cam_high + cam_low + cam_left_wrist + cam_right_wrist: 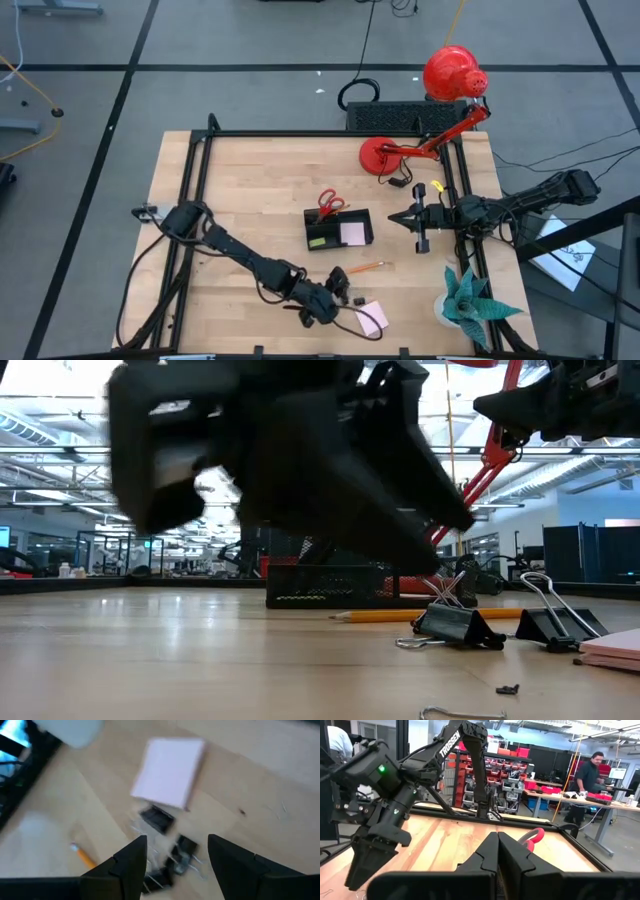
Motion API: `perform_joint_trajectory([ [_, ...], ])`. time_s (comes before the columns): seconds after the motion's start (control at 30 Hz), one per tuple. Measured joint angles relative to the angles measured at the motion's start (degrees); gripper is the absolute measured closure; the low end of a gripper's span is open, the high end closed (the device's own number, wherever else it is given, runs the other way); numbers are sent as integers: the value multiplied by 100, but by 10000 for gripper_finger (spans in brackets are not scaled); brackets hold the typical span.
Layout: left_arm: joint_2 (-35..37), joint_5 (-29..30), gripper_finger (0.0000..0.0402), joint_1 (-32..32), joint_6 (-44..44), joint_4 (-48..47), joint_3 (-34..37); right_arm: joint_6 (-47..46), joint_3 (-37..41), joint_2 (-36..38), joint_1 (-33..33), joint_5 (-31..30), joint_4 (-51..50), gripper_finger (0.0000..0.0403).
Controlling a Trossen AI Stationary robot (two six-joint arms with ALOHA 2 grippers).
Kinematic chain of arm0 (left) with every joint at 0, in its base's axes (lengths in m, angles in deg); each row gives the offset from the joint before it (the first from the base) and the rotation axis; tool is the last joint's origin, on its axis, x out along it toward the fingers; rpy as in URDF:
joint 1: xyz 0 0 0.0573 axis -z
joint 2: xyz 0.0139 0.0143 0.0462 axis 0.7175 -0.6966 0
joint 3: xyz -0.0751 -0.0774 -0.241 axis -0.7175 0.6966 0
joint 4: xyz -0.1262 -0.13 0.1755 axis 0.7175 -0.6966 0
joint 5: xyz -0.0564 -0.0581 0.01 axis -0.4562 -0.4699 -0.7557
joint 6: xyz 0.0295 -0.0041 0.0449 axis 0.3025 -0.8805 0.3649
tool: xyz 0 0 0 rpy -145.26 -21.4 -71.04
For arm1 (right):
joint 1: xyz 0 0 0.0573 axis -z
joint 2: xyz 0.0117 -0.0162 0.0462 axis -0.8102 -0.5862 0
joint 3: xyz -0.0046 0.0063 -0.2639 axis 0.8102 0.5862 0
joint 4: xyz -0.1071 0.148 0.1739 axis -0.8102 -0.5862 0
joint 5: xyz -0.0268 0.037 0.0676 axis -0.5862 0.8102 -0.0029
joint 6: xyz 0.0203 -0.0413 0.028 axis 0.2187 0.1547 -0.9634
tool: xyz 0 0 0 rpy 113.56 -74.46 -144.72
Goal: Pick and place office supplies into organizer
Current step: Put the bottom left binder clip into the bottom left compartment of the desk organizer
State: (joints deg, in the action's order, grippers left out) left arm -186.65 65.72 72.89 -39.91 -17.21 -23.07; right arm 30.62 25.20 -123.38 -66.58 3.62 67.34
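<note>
Nearest the low camera lie two black clips (455, 625), with an orange pencil (400, 616) just behind them and the edge of a pink sticky-note pad (615, 648) beside them. The left gripper (175, 855) hangs directly above these clips with its fingers partly open and nothing between them. In the left wrist view the clips (172, 845) sit in the gap between the fingers and just ahead of the tips, the pad (169, 772) lies farther ahead, and the pencil (82, 856) lies off to one side. The pencil's long axis runs roughly across the table, with its far end toward the right. The left arm is clearly the nearer one to the clips; I judge that a short descent would put the fingers around one. The right gripper (421, 217) waits beside the organizer, well apart from the clips, with its fingers pressed together and empty. The organizer already holds a pink pad, a yellow-green piece and the red-handled scissors (329, 204), whose handles stick out over its far edge.
</note>
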Motion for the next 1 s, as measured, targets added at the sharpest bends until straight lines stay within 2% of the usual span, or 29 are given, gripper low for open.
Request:
perform_joint_trajectory([
  [0.37, -169, -36, 186, -58, 217, -124, 2, 68, 0, -20, 0, -19, -48, 403],
  [0.47, -171, -52, 197, -105, 169, -163, 2, 56, 0, -20, 0, -17, -58, 403],
  [0.77, -176, -61, 295, -150, 17, -131, 2, 54, 0, -22, 0, -19, -69, 403],
  [1.0, -176, -61, 357, -152, -2, -126, 2, 54, 0, -22, 0, -17, -86, 403],
])
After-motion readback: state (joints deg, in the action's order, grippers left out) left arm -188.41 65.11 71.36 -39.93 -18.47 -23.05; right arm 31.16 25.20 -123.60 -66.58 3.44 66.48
